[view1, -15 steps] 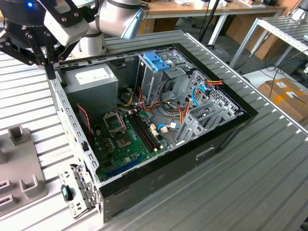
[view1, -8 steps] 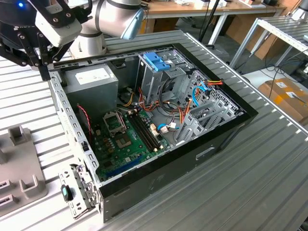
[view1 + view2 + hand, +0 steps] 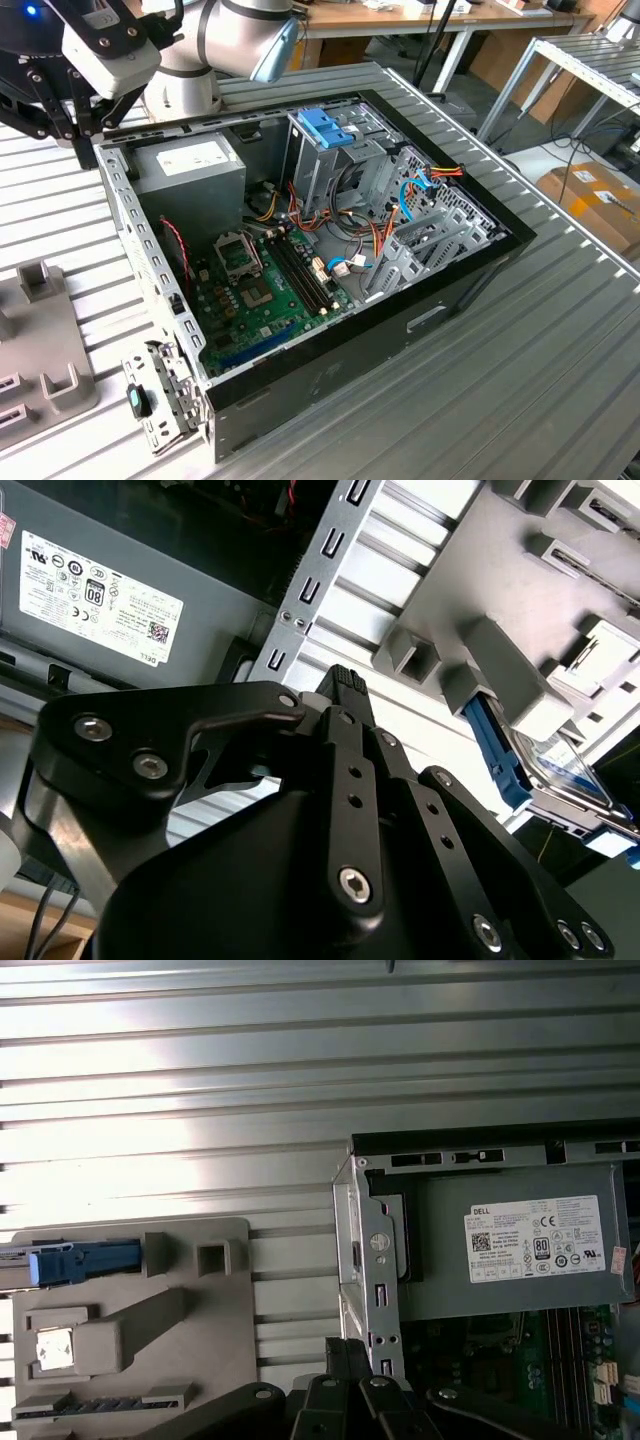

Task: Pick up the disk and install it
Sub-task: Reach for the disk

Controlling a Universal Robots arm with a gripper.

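Claw [image 3: 343, 680] near case [image 3: 400, 330]; disk [image 3: 562, 768] in fixture [image 3: 200, 1360]

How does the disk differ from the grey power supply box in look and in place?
The disk rests outside the computer case, on the grey fixture; the power supply box sits inside the case. The disk carries a light blue side rail; the box is plain grey with a white label. The disk looks slim, the box deep and far bigger. Both are rectangular.
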